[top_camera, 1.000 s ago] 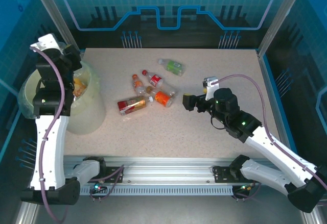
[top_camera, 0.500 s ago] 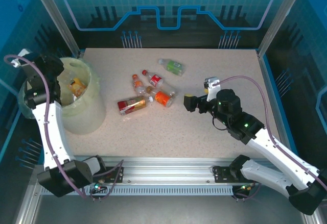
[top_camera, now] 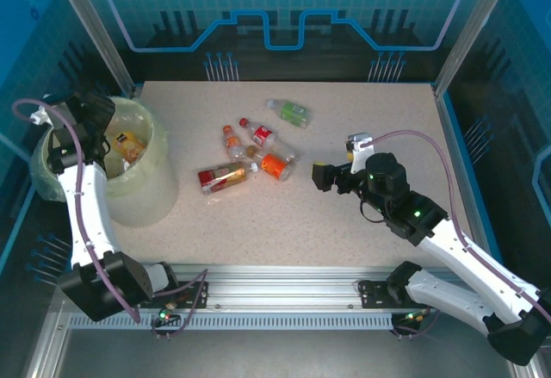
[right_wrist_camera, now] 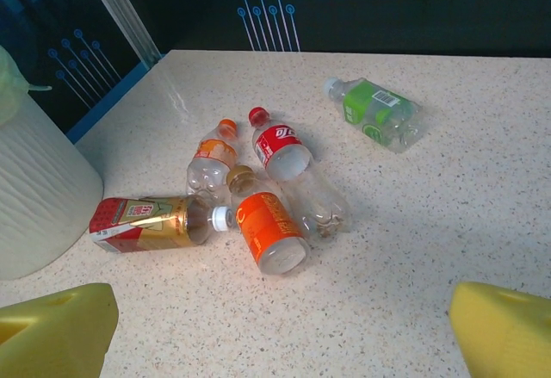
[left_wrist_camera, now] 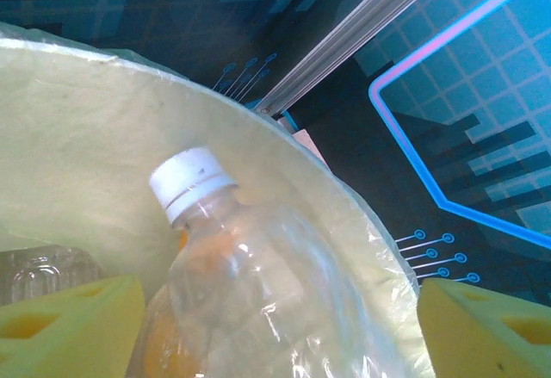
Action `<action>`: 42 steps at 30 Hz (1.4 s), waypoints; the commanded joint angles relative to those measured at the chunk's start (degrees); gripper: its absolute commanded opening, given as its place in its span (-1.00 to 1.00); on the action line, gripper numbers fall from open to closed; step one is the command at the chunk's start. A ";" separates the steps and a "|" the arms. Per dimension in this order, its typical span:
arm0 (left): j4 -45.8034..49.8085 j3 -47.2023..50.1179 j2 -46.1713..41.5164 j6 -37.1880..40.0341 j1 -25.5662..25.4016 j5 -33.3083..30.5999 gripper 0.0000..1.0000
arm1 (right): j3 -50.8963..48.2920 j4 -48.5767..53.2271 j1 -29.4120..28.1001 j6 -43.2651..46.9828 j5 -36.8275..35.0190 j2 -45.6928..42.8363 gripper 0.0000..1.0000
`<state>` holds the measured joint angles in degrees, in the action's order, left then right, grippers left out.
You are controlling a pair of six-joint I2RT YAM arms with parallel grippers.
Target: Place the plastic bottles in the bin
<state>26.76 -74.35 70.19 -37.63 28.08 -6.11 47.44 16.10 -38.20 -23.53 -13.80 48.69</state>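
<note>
Well, the left hand (top_camera: 90, 113) is hovering spread above the bin (top_camera: 151, 190), a bottle (left_wrist_camera: 245, 292) lying inside, while the spread right hand (top_camera: 320, 174) is facing the touching bottles (top_camera: 250, 158) near the bin, risking scattering round neighbours.

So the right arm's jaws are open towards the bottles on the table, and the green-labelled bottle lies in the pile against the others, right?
Not quite. The green-labelled bottle lies alone, apart from the pile, as the right wrist view shows. The rest holds: the right gripper has its jaws open towards the pile.
</note>
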 commanded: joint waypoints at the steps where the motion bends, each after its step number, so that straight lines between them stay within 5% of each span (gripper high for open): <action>1: 0.76 -2.72 -1.45 -0.87 0.40 0.95 0.76 | 0.27 0.69 0.42 -1.49 -1.40 -1.09 1.00; 14: 3.88 -10.83 -1.90 0.99 -2.60 8.68 0.98 | -0.87 0.05 1.10 -4.80 -5.61 -1.22 0.99; 21: 4.91 -16.35 -2.93 12.44 -19.29 2.07 0.98 | -1.92 -0.63 1.72 -5.74 -5.29 -1.49 0.99; 26: 0.50 -14.38 -2.19 24.49 -31.60 4.08 0.98 | -2.01 -0.69 1.89 -5.44 -4.22 -1.05 0.99; 34: 7.97 -14.45 5.70 46.17 -49.89 2.07 0.98 | -1.03 0.73 1.98 -6.33 -4.85 0.60 0.99; 42: 16.87 -11.96 14.27 58.78 -57.76 -0.70 0.98 | -1.03 0.82 2.07 -5.37 -3.86 0.40 0.99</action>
<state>37.63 -87.35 82.28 13.39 -29.15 -4.32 46.00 16.73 -36.84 -28.93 -17.56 49.41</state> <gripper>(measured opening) 0.991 0.996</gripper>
